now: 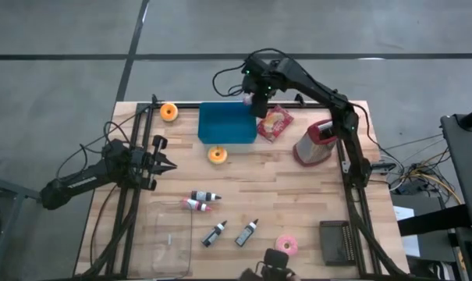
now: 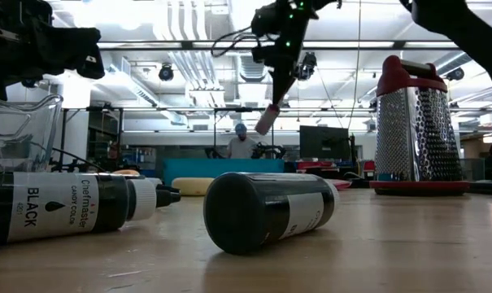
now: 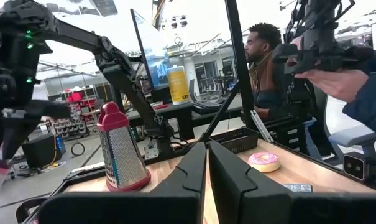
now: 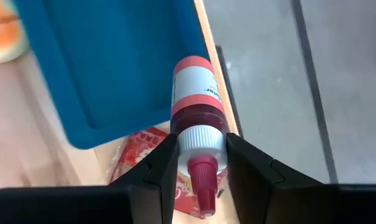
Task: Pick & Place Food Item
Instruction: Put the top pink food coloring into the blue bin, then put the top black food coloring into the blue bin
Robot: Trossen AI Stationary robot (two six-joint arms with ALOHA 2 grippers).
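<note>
My right gripper is up over the far right corner of the blue tray, shut on a small bottle with a pink label. The bottle also shows in the low view, high above the table. A red snack packet lies on the table to the right of the tray. An orange donut lies at the tray's near edge, and another lies to the tray's left. My left gripper is shut and empty at the table's left side. My right gripper pinches the bottle at its white cap collar between its two fingers. The fingers come from above, pointing down. The bottle hangs below them, cap end up, a little tilted and lifted clear of the tray and table.
A metal grater with a red top stands at the right. Four small bottles, a clear container, a pink donut and a dark block lie toward the near edge. A person shows beyond the table.
</note>
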